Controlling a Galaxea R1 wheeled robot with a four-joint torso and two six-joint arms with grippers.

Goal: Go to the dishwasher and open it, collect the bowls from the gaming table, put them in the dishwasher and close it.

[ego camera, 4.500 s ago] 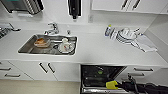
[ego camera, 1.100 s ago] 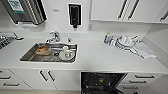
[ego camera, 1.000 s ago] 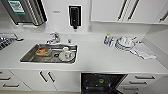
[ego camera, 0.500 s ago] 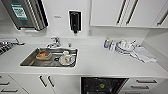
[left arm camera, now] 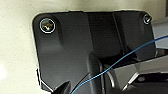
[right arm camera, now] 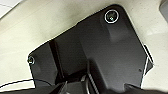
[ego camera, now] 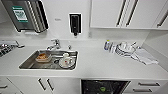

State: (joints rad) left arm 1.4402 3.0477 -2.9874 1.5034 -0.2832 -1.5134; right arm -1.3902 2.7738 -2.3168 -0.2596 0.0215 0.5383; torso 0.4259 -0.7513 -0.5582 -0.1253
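— Well, where's the dishwasher (ego camera: 105, 87)?
— Under the white counter (ego camera: 100, 65), at the lower edge of the head view, right of the sink. It stands open on a dark interior, cut off by the frame, so the racks are hard to make out.
— Any bowls?
— One lime-green bowl (ego camera: 102, 88) shows inside it; I can count no more than that.
— And around it?
— One steel sink (ego camera: 30, 63) with one faucet (ego camera: 53, 45) behind it. In the basin sit one clear container of orange food (ego camera: 43, 57) and one cup on a saucer (ego camera: 66, 60). To the right on the counter lie a stack of plates (ego camera: 123, 50), a small bottle (ego camera: 107, 45) and a cloth (ego camera: 145, 56). On the wall hang one black dispenser (ego camera: 75, 23) and one steel dispenser (ego camera: 27, 16).
— The grippers?
— Both wrist views give just the dark plate; open or closed, I cannot tell.
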